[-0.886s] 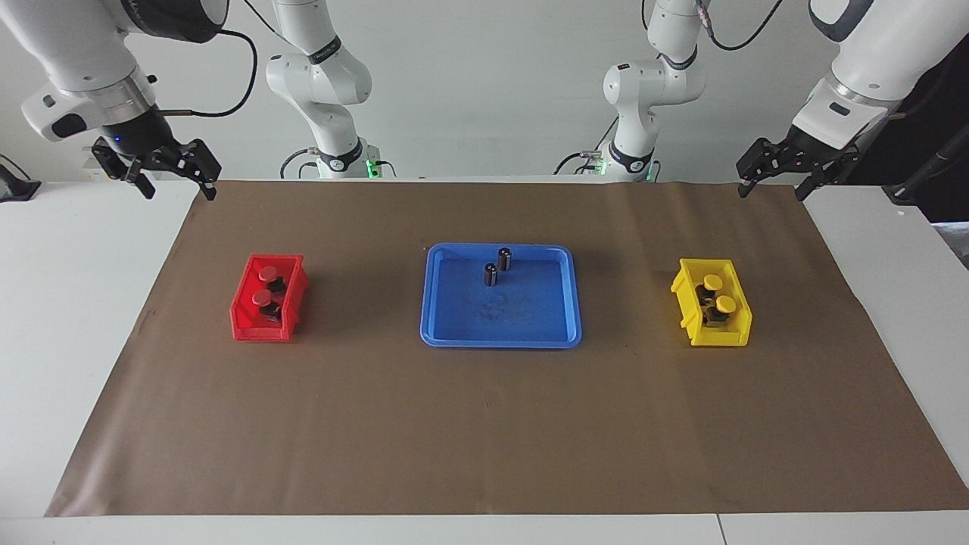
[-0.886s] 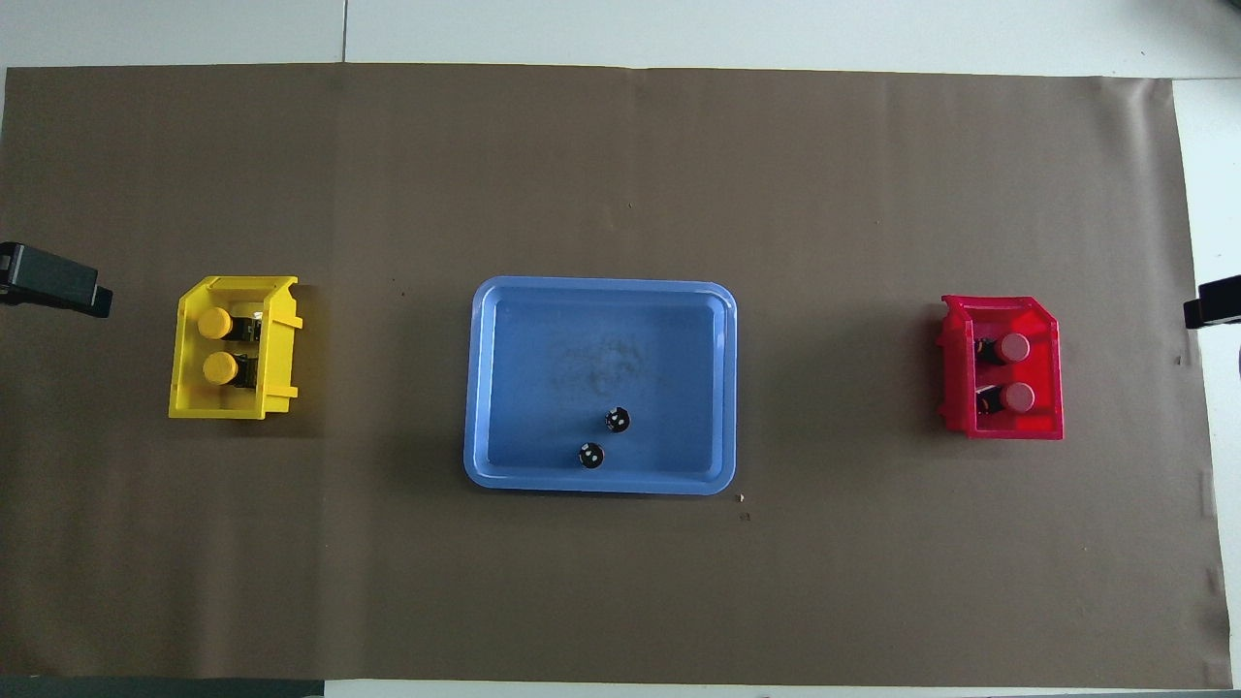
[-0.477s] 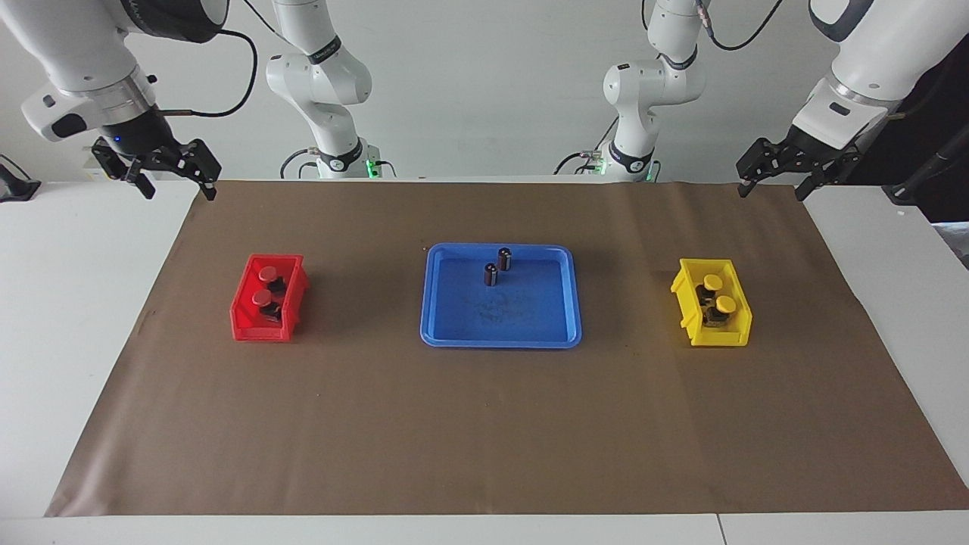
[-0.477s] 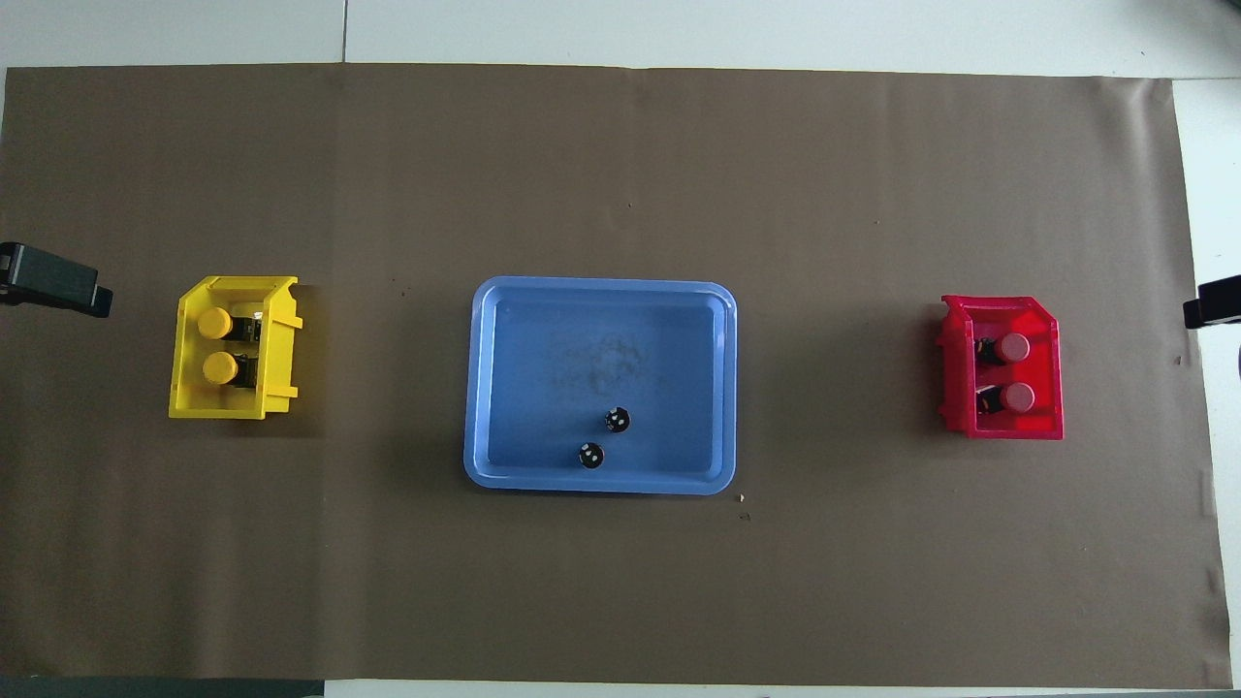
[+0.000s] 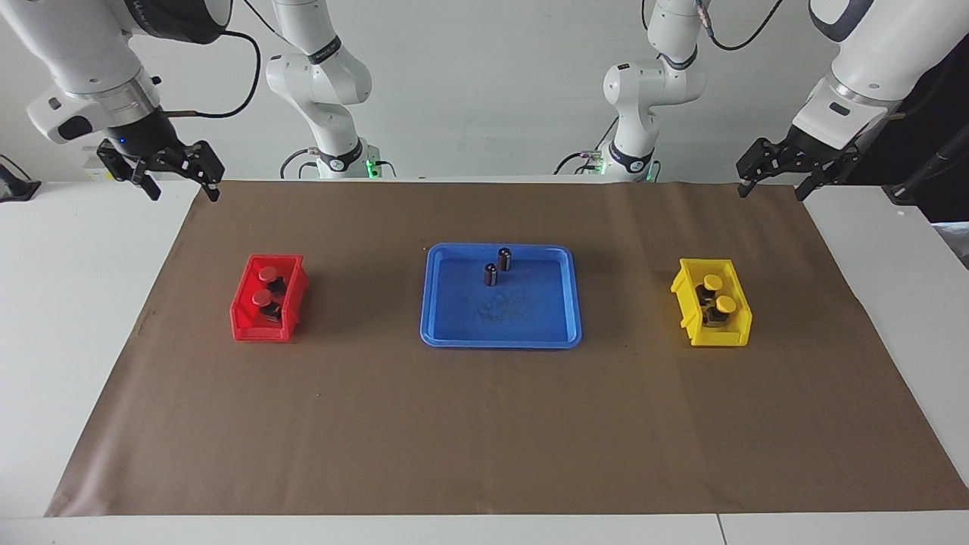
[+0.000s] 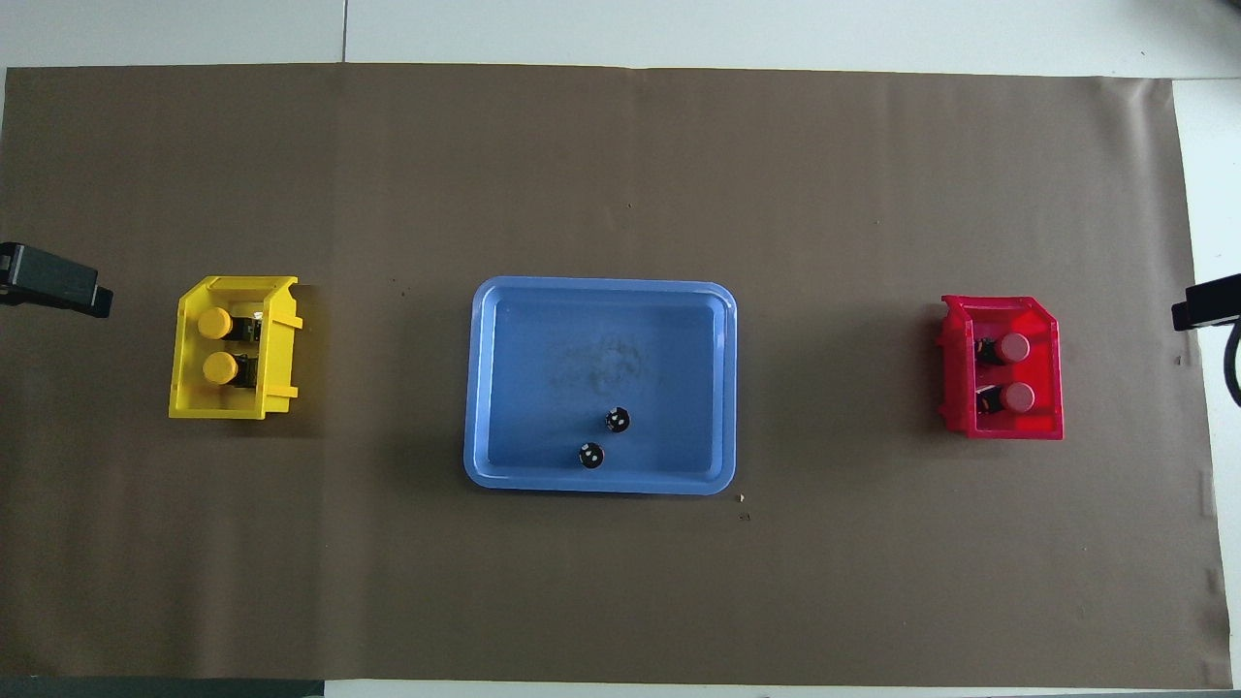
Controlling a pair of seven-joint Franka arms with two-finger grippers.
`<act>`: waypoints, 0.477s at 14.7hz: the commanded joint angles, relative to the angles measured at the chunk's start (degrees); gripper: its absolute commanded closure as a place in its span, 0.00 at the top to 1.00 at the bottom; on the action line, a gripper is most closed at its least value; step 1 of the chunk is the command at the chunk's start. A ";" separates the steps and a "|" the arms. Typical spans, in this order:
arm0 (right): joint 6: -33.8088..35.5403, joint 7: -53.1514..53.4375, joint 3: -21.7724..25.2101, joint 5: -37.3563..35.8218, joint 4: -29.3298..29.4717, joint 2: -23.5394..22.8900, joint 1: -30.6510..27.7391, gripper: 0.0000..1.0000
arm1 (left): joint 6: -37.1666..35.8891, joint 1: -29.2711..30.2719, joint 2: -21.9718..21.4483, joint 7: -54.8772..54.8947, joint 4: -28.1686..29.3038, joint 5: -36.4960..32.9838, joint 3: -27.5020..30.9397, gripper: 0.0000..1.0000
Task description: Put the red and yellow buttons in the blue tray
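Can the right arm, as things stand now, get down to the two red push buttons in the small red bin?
Probably yes. The two red-capped push buttons sit in the open-topped small red plastic bin at the right arm's end of the table, with nothing over them. The right gripper, fingers spread, hangs empty above that end's edge.

In the overhead view each end effector is cut off by the edge: only a dark tip of the left end effector [image 6: 53, 281] and the right end effector [image 6: 1207, 302] shows. Bin walls partly hide the button bases.
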State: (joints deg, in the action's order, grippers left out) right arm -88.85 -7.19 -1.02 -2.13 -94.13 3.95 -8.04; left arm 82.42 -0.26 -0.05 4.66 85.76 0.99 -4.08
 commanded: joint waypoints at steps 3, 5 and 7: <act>-14.03 0.86 -0.38 2.47 -15.43 4.57 1.01 0.77 | 0.46 0.34 -1.71 0.09 1.96 0.68 0.12 1.00; -19.58 0.77 -0.29 2.65 -19.24 3.18 0.66 0.76 | 0.46 0.34 -1.71 0.09 1.96 0.68 0.12 1.00; -22.67 0.77 -0.29 4.05 -19.42 -1.11 0.48 0.75 | 0.38 0.34 -1.71 0.09 1.96 0.68 0.12 1.00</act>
State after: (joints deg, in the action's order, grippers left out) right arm -108.14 -7.17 -1.10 0.16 -111.66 4.82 -6.89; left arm 82.42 -0.26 -0.05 4.66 85.78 0.99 -4.08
